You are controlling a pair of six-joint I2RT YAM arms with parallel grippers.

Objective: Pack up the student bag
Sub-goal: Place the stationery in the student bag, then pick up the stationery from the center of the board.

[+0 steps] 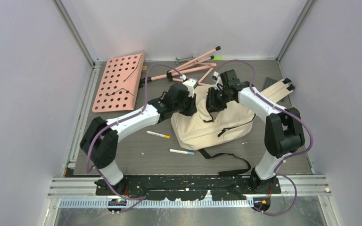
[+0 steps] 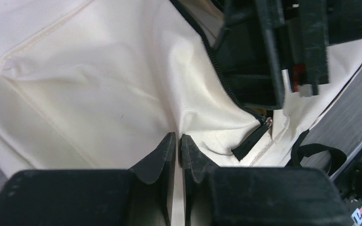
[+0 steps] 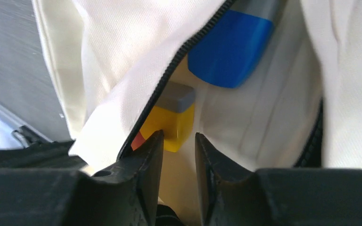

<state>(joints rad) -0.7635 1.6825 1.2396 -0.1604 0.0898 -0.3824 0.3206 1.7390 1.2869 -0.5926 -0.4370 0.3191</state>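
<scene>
**Right fingers inside the bag's mouth, two pens outside it on the left arm's side**

The student bag (image 1: 202, 129) lies slumped on the table (image 1: 136, 162) between the two arms, its top end toward the far wall and its black straps trailing toward the bases. The left gripper (image 2: 178, 141) is clenched, and a crease in the cream cloth runs straight into its tips. It appears to be pinching a fold of the bag just beside the zipper pull (image 2: 252, 141), probably to hold the opening up.

The right gripper (image 3: 179, 139) points into that opening with its fingers partly apart. Pale lining shows through the gap and nothing is clamped between them. Just past the tips, half hidden under the zipper edge (image 3: 169, 70), sits a yellow block with a grey cap (image 3: 179, 125). Deeper in lies a larger blue and grey object (image 3: 226, 52). Both are already inside the bag.

Two pens remain on the table, one yellow-tipped (image 1: 158, 134) and one blue-tipped (image 1: 181, 152). Both lie left of the bag and on its near side, with their long axes running roughly left to right. They are nearer the left arm, which is occupied with the cloth. The next pick therefore seems to depend on the right fingers backing straight out along the zipper line and crossing over the bag. Alternatively, the left arm could let go of the cloth to reach them.
</scene>
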